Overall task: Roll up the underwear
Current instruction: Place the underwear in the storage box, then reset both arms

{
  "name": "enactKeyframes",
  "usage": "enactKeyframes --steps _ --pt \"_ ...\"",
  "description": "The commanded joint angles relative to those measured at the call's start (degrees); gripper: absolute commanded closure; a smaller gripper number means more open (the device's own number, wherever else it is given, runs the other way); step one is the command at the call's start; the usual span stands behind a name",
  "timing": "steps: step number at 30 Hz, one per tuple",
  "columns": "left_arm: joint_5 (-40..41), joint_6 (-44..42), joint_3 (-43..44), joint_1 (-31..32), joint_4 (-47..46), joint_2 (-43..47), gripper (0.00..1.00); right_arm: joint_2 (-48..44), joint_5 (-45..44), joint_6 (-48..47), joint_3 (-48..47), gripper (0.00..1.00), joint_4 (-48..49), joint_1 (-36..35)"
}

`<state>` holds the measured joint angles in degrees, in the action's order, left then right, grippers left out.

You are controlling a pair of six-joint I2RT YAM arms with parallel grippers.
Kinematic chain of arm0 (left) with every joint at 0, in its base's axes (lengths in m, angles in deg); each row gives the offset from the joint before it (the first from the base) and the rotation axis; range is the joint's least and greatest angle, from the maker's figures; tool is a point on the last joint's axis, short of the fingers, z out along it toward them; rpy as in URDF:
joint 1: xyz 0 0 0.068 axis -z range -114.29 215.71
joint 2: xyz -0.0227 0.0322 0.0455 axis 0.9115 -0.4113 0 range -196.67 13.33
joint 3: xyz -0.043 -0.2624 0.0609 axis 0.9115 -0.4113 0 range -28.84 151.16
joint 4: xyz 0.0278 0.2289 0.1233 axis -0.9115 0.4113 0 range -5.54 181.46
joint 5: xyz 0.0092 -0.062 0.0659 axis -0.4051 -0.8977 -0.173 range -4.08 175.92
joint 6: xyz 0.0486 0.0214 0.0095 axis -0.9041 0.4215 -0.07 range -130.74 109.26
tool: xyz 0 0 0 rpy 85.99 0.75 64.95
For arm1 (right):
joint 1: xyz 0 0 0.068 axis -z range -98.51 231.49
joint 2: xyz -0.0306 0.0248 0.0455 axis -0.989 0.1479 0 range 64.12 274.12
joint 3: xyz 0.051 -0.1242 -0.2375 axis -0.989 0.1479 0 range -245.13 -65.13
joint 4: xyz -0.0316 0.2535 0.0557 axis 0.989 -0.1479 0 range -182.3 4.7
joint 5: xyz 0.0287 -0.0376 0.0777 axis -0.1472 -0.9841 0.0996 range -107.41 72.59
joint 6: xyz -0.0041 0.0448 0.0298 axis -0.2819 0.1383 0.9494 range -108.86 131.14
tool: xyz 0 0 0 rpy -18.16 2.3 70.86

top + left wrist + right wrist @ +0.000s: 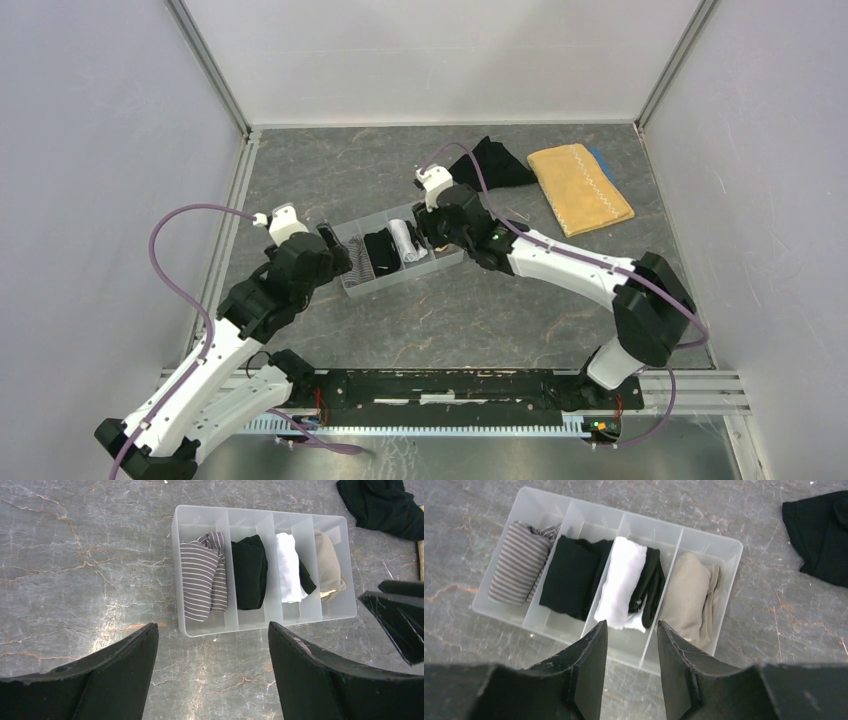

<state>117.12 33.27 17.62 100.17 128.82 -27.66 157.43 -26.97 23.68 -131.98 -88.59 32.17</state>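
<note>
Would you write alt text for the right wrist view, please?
A clear divided tray on a grey table holds rolled underwear: striped roll, black roll, white roll with a black piece, beige roll. The fingers of the right gripper stand apart, empty, over its lower edge; a loose black cloth lies upper right.

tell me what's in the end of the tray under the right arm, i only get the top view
Observer: The right wrist view shows a beige roll in that end slot of the tray.
Operator: and the slot next to it
Observer: A white roll with a black piece lying against it, both in the one slot.
Operator: is that arm holding anything
Observer: No, the right gripper has its jaws apart with nothing between them, above the tray's edge.
</note>
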Motion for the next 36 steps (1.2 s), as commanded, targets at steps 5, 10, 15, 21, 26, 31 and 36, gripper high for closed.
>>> enactKeyframes --steps 5,10,15,21,26,31,36 --pt "-2.55 -2.57 -0.65 -0.18 -3.91 -0.46 0.12 -16.66 3.38 -0.94 12.78 0.49 1.84 1.62" --pt "-3.45 -2.96 -0.13 -0.18 -4.00 -1.54 0.00 -29.90 1.78 -0.55 21.70 0.35 -1.35 6.54" --pt "-3.42 -3.84 1.42 -0.18 -2.27 -1.09 0.00 -44.54 -5.20 -1.38 28.10 0.21 -8.08 9.57" --pt "-3.43 -7.22 3.20 -0.18 -1.37 3.22 0.00 -61.26 -14.51 -2.71 32.17 0.12 -15.20 9.61" --pt "0.01 -8.14 3.02 -0.18 -1.17 6.79 0.00 -70.85 -18.67 -2.08 33.15 0.02 -18.07 9.51" --pt "0.82 -7.73 1.97 -0.18 -2.00 8.92 0.00 -75.84 -22.57 -4.51 34.96 0.02 -19.24 9.57" --pt "1.57 -7.71 1.90 -0.13 -2.04 9.52 0.00 -78.07 -24.52 -6.32 36.61 0.02 -19.74 9.56"
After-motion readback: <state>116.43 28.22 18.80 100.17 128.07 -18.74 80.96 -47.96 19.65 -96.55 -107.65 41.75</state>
